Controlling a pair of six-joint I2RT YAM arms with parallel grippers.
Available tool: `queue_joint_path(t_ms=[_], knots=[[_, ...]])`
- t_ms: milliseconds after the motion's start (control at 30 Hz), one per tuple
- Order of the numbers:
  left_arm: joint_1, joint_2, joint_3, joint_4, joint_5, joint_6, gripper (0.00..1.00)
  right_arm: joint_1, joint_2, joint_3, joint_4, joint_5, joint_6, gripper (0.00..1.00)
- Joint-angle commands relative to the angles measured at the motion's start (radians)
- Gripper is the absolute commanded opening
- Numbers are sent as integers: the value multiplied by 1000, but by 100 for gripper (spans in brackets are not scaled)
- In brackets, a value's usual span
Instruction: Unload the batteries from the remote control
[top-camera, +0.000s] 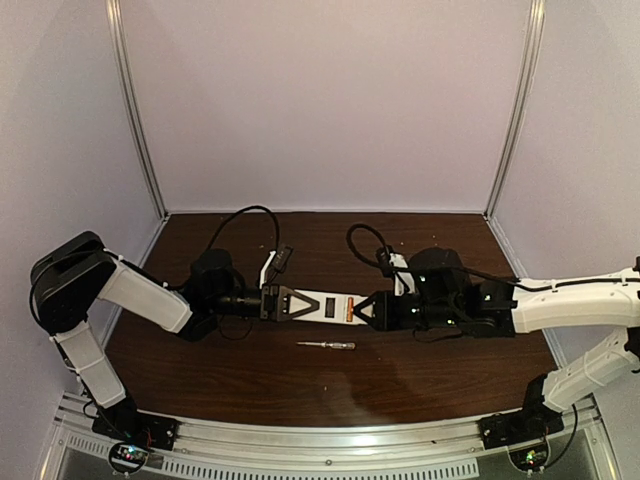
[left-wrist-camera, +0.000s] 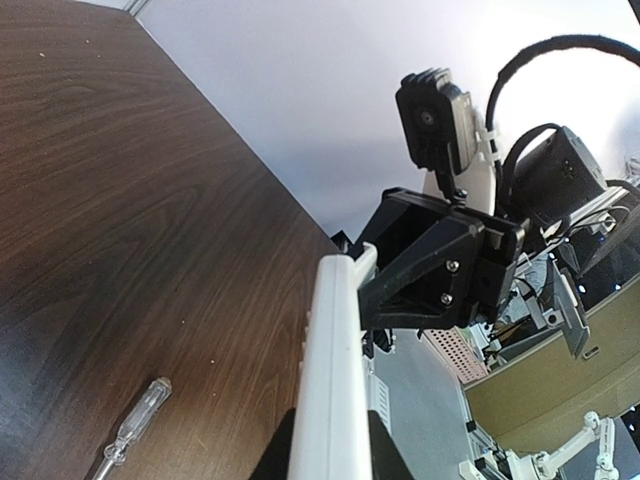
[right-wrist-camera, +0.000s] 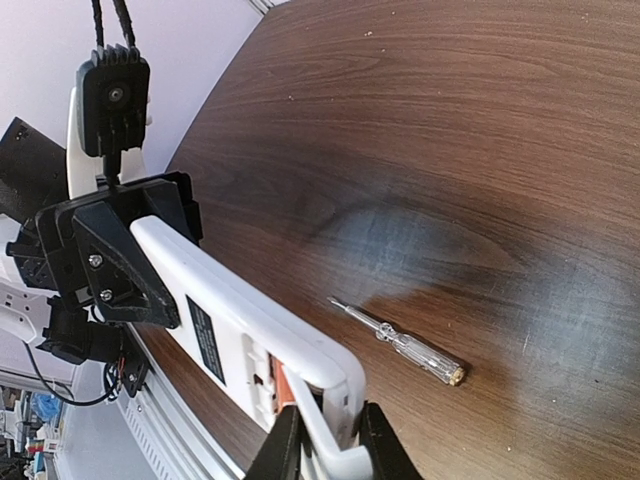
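Note:
The white remote control (top-camera: 325, 306) hangs level above the table, held at both ends. My left gripper (top-camera: 292, 303) is shut on its left end; in the left wrist view the remote (left-wrist-camera: 335, 380) runs edge-on out from between my fingers. My right gripper (top-camera: 362, 310) is shut on the right end. In the right wrist view the remote's back (right-wrist-camera: 230, 300) faces the camera, and its thin white cover (right-wrist-camera: 322, 425) stands ajar between my fingers. An orange-red battery (right-wrist-camera: 288, 385) shows in the opened compartment. The dark battery is hidden.
A thin screwdriver with a clear handle (top-camera: 327, 345) lies on the brown table just in front of the remote, also in the wrist views as the screwdriver (right-wrist-camera: 405, 345). White walls with metal posts (top-camera: 140, 120) close in the back and sides.

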Motion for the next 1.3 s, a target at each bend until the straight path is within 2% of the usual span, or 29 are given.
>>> queue_joint_path(t_ms=[0, 833, 1267], knots=[[-7, -19, 14, 14, -8, 13, 0, 6, -36, -14, 67, -40, 1, 0], [-8, -19, 14, 11, -8, 13, 0, 9, -141, -70, 138, -108, 26, 0], [-8, -21, 13, 13, -8, 11, 0, 9, -211, -101, 121, -88, 34, 0]])
